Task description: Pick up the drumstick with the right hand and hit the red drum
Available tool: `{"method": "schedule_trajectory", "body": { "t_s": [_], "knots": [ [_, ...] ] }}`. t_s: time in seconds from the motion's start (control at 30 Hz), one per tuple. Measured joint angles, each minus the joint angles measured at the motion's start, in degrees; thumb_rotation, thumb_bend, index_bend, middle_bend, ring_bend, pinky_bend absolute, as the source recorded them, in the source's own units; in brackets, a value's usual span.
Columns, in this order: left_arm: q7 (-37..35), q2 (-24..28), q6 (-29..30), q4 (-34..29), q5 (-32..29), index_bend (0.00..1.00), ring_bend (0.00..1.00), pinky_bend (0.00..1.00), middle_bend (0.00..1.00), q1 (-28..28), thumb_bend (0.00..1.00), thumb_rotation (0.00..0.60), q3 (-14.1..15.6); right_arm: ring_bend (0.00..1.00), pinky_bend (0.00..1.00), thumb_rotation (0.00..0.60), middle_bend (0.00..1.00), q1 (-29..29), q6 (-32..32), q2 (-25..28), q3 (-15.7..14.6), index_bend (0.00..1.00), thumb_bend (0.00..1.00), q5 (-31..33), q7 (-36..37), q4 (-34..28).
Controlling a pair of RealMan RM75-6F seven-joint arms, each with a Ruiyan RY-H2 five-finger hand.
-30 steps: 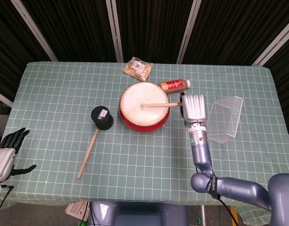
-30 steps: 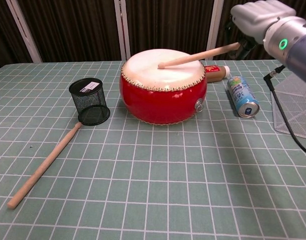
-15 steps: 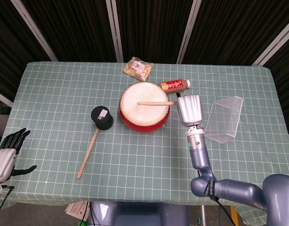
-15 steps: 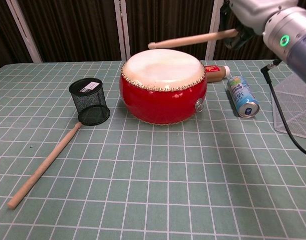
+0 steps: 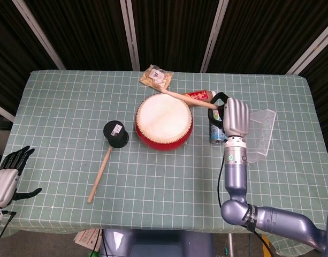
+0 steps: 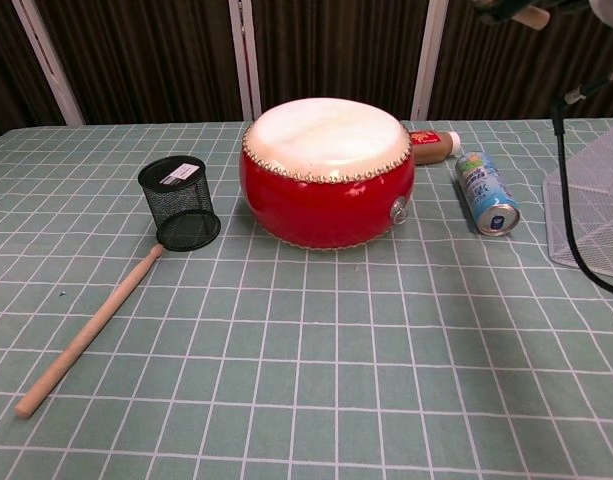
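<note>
— Left side, status?
— Left hand [image 5: 7, 174] low at frame edge, off the table's [image 5: 62, 107] near-left corner. Dark fingers [image 5: 19, 155] spread apart, nothing held.

— On the cloth, moving rightward?
— Spare wooden stick [image 5: 99, 173] lying flat, its far end touching the rim of a black mesh cup [image 5: 116, 134]. Cup upside down, just left of the red drum [image 5: 164, 122].

— Drum condition?
— Upright near table centre, pale skin facing up, nothing resting on it. Small packet [image 5: 156, 78] beyond the rim; brown bottle [image 5: 198, 96] lying on its side at the far right of the drum.

— Right hand and drumstick?
— Right hand [image 5: 234, 116] raised right of the drum, back of hand toward the head camera, forearm rising straight from below. Fingers curled around the butt of the drumstick [image 5: 174, 95]. Stick angled up and left, tip above the drum's far rim, clear of the skin. Chest view: only the butt end visible at top edge.

— Further right?
— Can [image 6: 485, 192] on its side beside the hand; clear plastic bin [image 5: 260, 136] tilted, just right of the wrist.
</note>
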Motion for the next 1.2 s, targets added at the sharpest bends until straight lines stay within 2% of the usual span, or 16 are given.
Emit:
{"method": "schedule_trajectory", "body": {
  "t_s": [0.17, 0.27, 0.37, 0.5, 0.57, 0.6, 0.67, 0.83, 1.0, 1.1, 1.2],
  "knots": [
    [-0.5, 0.1, -0.5, -0.3, -0.5, 0.0, 0.0, 0.01, 0.0, -0.1, 0.0, 0.6, -0.1, 1.0, 1.0, 0.6, 1.0, 1.5, -2.1, -2.2, -1.4, 1.0, 0.6, 1.6, -1.4, 5.3],
    [-0.6, 0.2, -0.9, -0.4, -0.8, 0.0, 0.0, 0.01, 0.0, -0.3, 0.0, 0.6, -0.2, 1.0, 1.0, 0.6, 1.0, 2.9, -2.9, -4.0, -3.8, 1.0, 0.6, 1.2, -3.9, 10.2],
    [-1.1, 0.4, -1.2, -0.6, -1.0, 0.0, 0.0, 0.01, 0.0, -0.4, 0.0, 0.6, -0.2, 1.0, 1.0, 0.6, 1.0, 4.4, -3.2, -5.6, -7.6, 1.0, 0.6, -0.9, -8.5, 15.7],
    [-1.4, 0.7, -1.3, -0.9, -0.9, 0.0, 0.0, 0.01, 0.0, -0.4, 0.0, 0.6, -0.2, 1.0, 1.0, 0.6, 1.0, 6.2, -3.6, -7.5, -15.8, 1.0, 0.6, -6.6, -18.9, 24.0],
    [-1.5, 0.7, -1.3, -0.8, -0.8, 0.0, 0.0, 0.01, 0.0, -0.4, 0.0, 0.6, -0.1, 1.0, 1.0, 0.6, 1.0, 6.6, -3.6, -8.1, -19.3, 1.0, 0.6, -9.1, -23.4, 26.0],
    [-1.6, 0.7, -1.3, -0.8, -0.8, 0.0, 0.0, 0.01, 0.0, -0.4, 0.0, 0.6, 0.0, 1.0, 1.0, 0.6, 1.0, 6.7, -3.6, -8.5, -20.7, 1.0, 0.6, -10.0, -25.6, 26.7],
    [-1.6, 0.7, -1.3, -0.8, -0.8, 0.0, 0.0, 0.01, 0.0, -0.4, 0.0, 0.6, -0.1, 1.0, 1.0, 0.6, 1.0, 6.7, -3.4, -8.8, -21.3, 1.0, 0.6, -10.9, -27.1, 27.0],
    [-1.4, 0.6, -1.3, -1.0, -1.1, 0.0, 0.0, 0.01, 0.0, -0.4, 0.0, 0.6, -0.1, 1.0, 1.0, 0.6, 1.0, 5.8, -1.7, -8.1, -18.4, 1.0, 0.6, -12.4, -22.3, 23.9],
    [-1.0, 0.4, -0.9, -0.8, -0.9, 0.0, 0.0, 0.01, 0.0, -0.3, 0.0, 0.6, -0.2, 1.0, 1.0, 0.6, 1.0, 3.0, 0.6, -4.6, -15.0, 1.0, 0.6, -12.7, -16.0, 13.5],
    [-0.8, 0.3, -0.6, -0.7, -0.7, 0.0, 0.0, 0.01, 0.0, -0.2, 0.0, 0.6, -0.1, 1.0, 1.0, 0.6, 1.0, 0.5, 1.8, -1.3, -14.6, 1.0, 0.6, -13.1, -14.6, 6.5],
    [-0.5, 0.2, -0.3, -0.5, -0.5, 0.0, 0.0, 0.01, 0.0, -0.1, 0.0, 0.6, -0.1, 1.0, 1.0, 0.6, 1.0, -3.2, 3.2, 2.7, -16.1, 1.0, 0.6, -15.4, -12.6, 0.6]
  ]
}}
